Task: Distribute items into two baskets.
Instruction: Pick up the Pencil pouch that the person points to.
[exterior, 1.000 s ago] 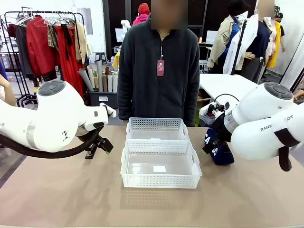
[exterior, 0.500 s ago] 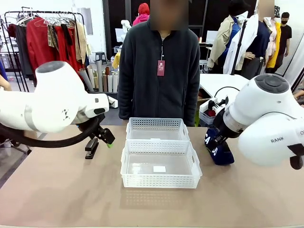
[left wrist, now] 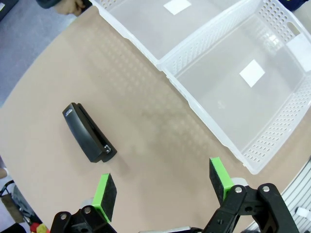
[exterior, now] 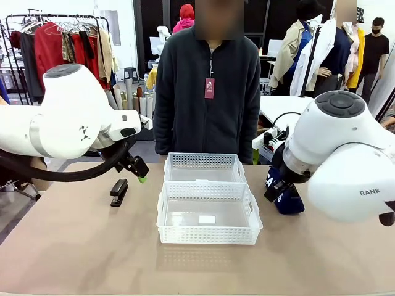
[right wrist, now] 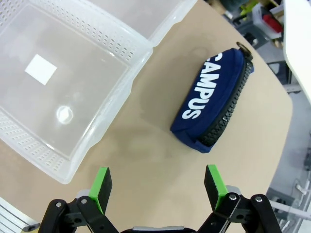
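— How did your two pincers stand at that moment?

— Both stood wide apart, clamped on nothing. My left gripper [exterior: 138, 169] hung above the table [exterior: 74, 246] on its left side, with the green pads [left wrist: 105, 191] spread. My right gripper [exterior: 272, 190] hung well above the table on the right side, its jaws just as wide.

— Where was the stapler?

— The black stapler [exterior: 119, 192] lay flat on the table, left of the baskets and well apart from them. Through my left wrist camera it lay beyond one pad and off to that side, not between the two. I touched it nowhere.

— And the pouch?

— The navy CAMPUS pouch [right wrist: 214, 104] lay on the table just right of the near basket [exterior: 208, 235], close to its side but apart from it. Its black zip [right wrist: 228, 116] faced away from that basket. From the front, my right arm hid part of it.

— The baskets themselves?

— The near basket and the far basket [exterior: 203, 161] stood in the middle of the table, one behind the other, long sides together. They touched. The near one carried a white label [exterior: 207, 219] on its floor. A person in a dark fleece jacket [exterior: 207, 105] stood behind the far edge
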`<act>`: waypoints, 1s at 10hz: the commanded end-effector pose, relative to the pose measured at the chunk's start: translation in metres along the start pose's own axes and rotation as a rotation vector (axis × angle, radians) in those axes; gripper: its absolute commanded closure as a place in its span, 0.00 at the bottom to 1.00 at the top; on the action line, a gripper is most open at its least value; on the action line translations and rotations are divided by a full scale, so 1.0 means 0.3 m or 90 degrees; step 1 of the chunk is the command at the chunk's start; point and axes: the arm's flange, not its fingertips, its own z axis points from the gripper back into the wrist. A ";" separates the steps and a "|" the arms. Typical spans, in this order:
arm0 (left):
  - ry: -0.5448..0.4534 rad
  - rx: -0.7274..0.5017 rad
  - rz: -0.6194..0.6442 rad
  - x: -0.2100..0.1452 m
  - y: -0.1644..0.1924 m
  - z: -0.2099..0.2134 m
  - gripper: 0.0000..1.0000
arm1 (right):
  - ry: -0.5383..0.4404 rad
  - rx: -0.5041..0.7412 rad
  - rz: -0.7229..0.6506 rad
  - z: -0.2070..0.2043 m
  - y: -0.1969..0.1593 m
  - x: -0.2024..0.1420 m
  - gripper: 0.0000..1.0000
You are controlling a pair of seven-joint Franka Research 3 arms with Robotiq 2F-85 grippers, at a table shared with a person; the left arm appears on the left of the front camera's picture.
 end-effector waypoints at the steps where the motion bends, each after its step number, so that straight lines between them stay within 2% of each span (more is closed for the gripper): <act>1: -0.003 -0.002 0.006 -0.006 -0.001 -0.005 0.00 | -0.009 -0.009 0.004 -0.015 -0.029 0.004 0.00; 6: 0.001 0.001 -0.002 -0.001 -0.004 -0.002 0.00 | 0.001 -0.002 -0.007 -0.006 -0.028 -0.003 0.00; 7: 0.017 -0.020 -0.004 0.024 -0.018 0.018 0.00 | -0.003 0.085 -0.054 0.013 -0.061 0.039 0.00; 8: 0.037 -0.031 0.000 0.047 -0.009 0.041 0.00 | -0.014 0.140 -0.079 0.028 -0.078 0.075 0.00; 10: 0.033 -0.060 0.017 0.092 0.003 0.090 0.00 | -0.026 0.228 -0.106 0.071 -0.106 0.125 0.00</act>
